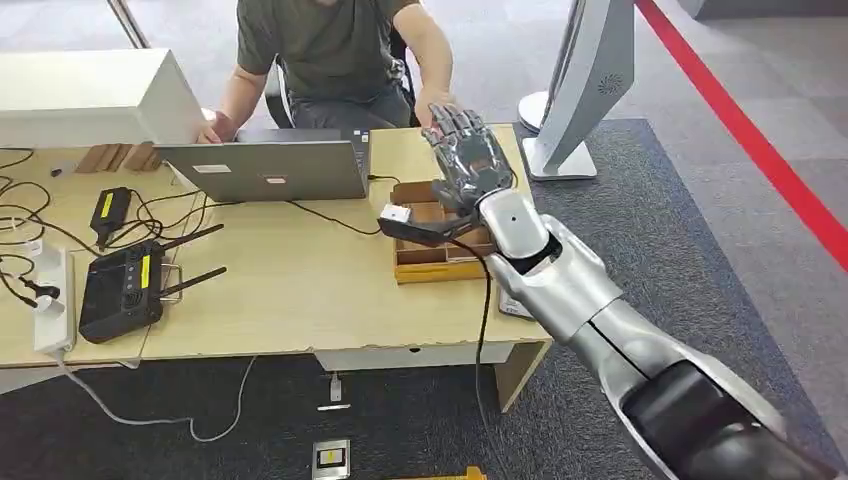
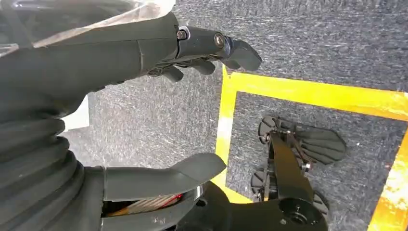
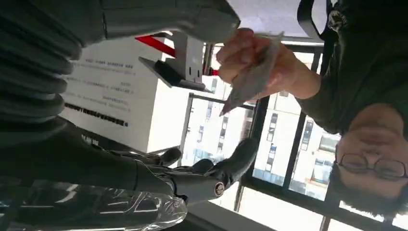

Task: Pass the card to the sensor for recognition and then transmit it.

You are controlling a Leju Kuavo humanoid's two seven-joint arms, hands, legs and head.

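Observation:
A person's hand holds the pale card by one end, and it sits in the gap between my right hand's thumb and fingers without touching either. My right hand is raised over the table's far right corner, fingers spread, close to the person's hand. Just below it, a black camera with a white label is fixed to my wrist, above a wooden box. My left hand hangs over the carpet with its fingers apart and nothing in it.
The person sits behind the wooden table. On it are a laptop, a black remote controller, a power strip, cables and a white box. A white stand rises right of the table.

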